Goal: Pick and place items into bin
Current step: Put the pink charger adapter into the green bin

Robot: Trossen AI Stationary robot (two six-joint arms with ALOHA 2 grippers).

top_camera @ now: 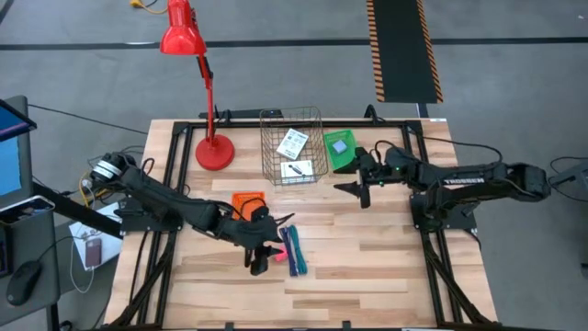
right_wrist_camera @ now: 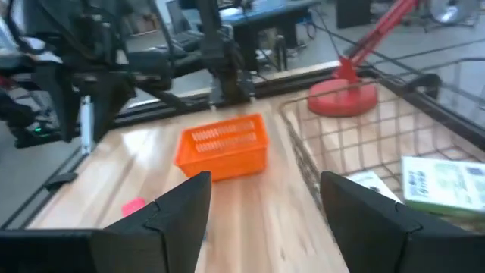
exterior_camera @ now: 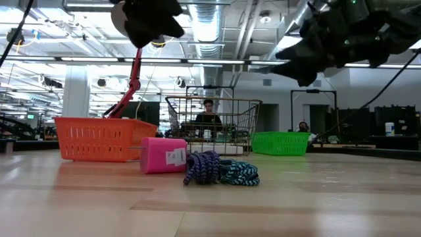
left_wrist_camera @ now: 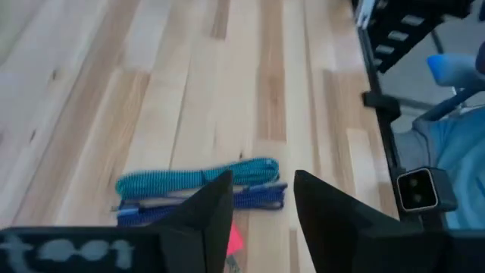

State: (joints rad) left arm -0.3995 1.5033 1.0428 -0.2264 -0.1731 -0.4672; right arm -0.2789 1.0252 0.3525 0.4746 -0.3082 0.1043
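A blue cord bundle (left_wrist_camera: 220,199) and a teal one (left_wrist_camera: 197,178) lie side by side on the wooden table, with a small pink box (exterior_camera: 164,155) next to them. In the high view they sit near the table's middle: bundles (top_camera: 294,248), pink box (top_camera: 276,256). My left gripper (left_wrist_camera: 261,220) hovers part open well above them, touching nothing. White cards (top_camera: 294,142) lie inside the wire basket (top_camera: 292,118). My right gripper (top_camera: 360,190) hangs open in the air beside the wire basket, near the green basket (top_camera: 340,150).
An orange basket (top_camera: 246,202) stands just beyond the left gripper. A red desk lamp's base (top_camera: 214,152) is left of the wire basket. Bare wood lies toward the near edge and right of the bundles. People sit in the room behind the table.
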